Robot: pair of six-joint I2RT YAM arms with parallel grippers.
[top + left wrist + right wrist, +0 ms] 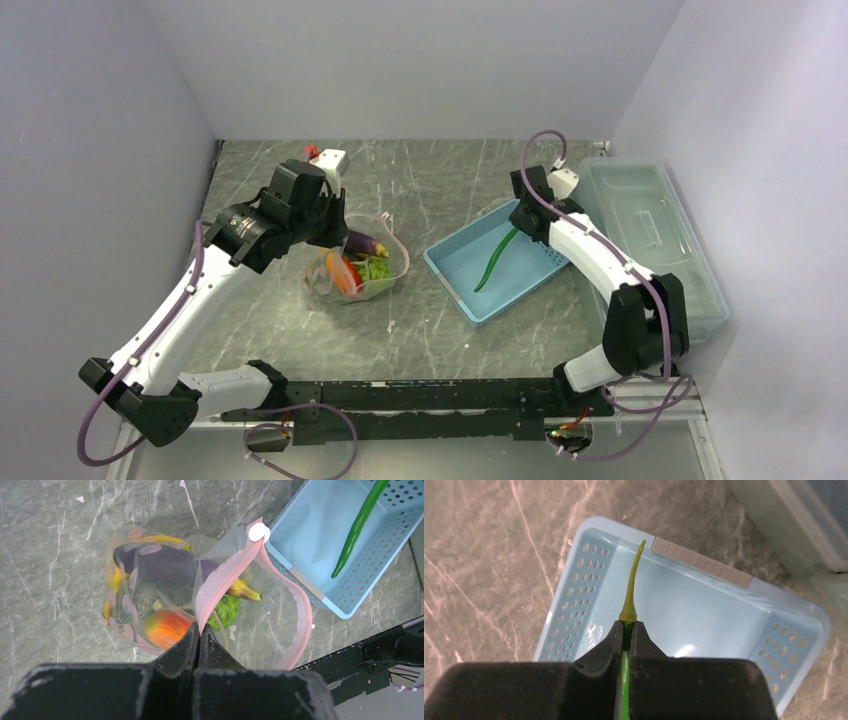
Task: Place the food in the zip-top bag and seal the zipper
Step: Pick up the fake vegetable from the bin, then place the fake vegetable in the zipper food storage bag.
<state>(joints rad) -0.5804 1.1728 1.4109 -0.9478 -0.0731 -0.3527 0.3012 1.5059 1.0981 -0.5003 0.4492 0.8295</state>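
Note:
The zip-top bag lies left of centre with its mouth open. Through its clear wall I see food: a purple eggplant, a yellow banana tip, an orange piece, a netted melon and a green vegetable. My left gripper is shut on the pink zipper, whose white slider sits at the far end. The right gripper is shut on the long green pod, near its stem end. The pod hangs slanted over the basket.
The light-blue basket stands right of the bag, its perforated rim close to the bag's mouth. A large clear lidded box runs along the right wall. A black rail crosses the near table edge.

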